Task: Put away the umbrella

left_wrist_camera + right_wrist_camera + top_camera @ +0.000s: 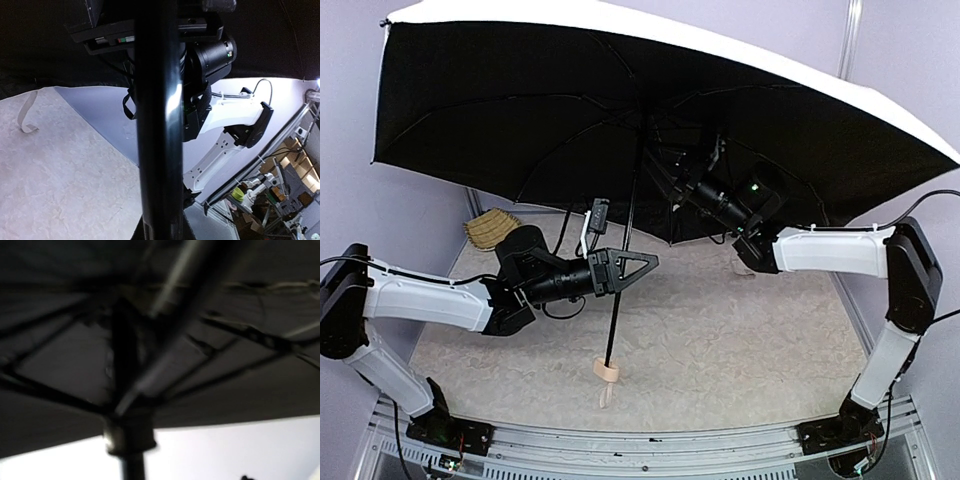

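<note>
Left gripper (648, 262) is clamped across the thin black shaft (617, 315) of the open umbrella (570, 110), whose wide fabric canopy is black on the underside and cream-white along its outer rim. The canopy spreads, tilted, above and beyond both grippers. It shades the far half of the pale mottled tabletop (720, 340).

Right gripper (668, 168) is up under the canopy, higher than the left one and off to its right, among the thin metal ribs (240, 372) near the top of the shaft. Its wrist view is blurred and shows only ribs fanning out from a dull metal collar (129, 432) on the shaft. Its jaws are partly open; I cannot tell whether they are touching anything.

Well apart to the left of the left gripper, by the lilac wall, a woven straw basket (492, 228) lies on the table, partly under the canopy's edge.

Below the left gripper, towards the arm bases, the shaft slants down to a small tan handle (607, 372) hanging above the tabletop. A pale loop strap (605, 395) trails from the handle.

The left gripper's jaws are closed tight on the shaft. In its wrist view the glossy shaft runs down the middle, very close to the lens.
</note>
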Robot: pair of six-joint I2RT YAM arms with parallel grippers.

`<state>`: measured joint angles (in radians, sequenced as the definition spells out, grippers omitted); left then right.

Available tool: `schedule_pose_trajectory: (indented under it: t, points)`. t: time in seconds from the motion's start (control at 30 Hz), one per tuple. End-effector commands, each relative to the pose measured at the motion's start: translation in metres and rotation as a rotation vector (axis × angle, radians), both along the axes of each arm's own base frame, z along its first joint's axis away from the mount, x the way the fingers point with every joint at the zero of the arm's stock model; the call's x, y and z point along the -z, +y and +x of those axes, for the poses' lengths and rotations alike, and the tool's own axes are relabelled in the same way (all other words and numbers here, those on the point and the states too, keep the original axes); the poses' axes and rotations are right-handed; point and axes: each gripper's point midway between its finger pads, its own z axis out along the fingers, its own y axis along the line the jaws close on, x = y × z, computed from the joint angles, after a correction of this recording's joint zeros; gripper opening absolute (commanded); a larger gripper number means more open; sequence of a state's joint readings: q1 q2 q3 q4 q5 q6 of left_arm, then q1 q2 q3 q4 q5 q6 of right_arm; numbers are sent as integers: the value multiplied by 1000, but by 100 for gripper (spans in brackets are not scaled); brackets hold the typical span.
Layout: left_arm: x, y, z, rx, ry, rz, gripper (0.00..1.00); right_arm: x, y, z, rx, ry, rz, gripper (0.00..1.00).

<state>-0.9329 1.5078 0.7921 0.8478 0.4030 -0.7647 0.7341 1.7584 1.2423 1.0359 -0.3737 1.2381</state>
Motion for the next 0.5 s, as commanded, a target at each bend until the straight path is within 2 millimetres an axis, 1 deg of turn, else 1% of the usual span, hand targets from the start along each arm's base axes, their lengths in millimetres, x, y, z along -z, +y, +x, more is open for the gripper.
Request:
schedule_pose_trajectory:
  t: [0.0,0.03,0.07,0.1,0.17,0.23,0.3,0.4,0.47]
  points:
    - [-59,22,-39,209,-167,-189,0,-15,-18,-13,113,-122,-116,67]
    - [-61,28,-35,198,-153,-203,0,-15,-17,-17,143,-165,-171,68]
    - [-61,29,-30,179,-146,-198,0,-13,-15,-17,190,-193,-227,68]
    - [-61,26,-26,162,-146,-180,0,-10,-13,-19,216,-217,-275,69]
    - [-56,12,-18,135,-144,-117,0,-5,-12,-18,284,-237,-346,70]
    - [-54,1,-18,131,-162,-84,0,0,-11,-16,356,-247,-419,71]
    - [-55,-2,-19,128,-168,-86,0,1,-8,-22,396,-284,-461,72]
    - [-53,-5,-14,108,-166,-78,0,-3,5,-37,417,-387,-510,73]
    - [-53,-8,-15,107,-173,-76,0,-2,14,-37,427,-406,-555,74]
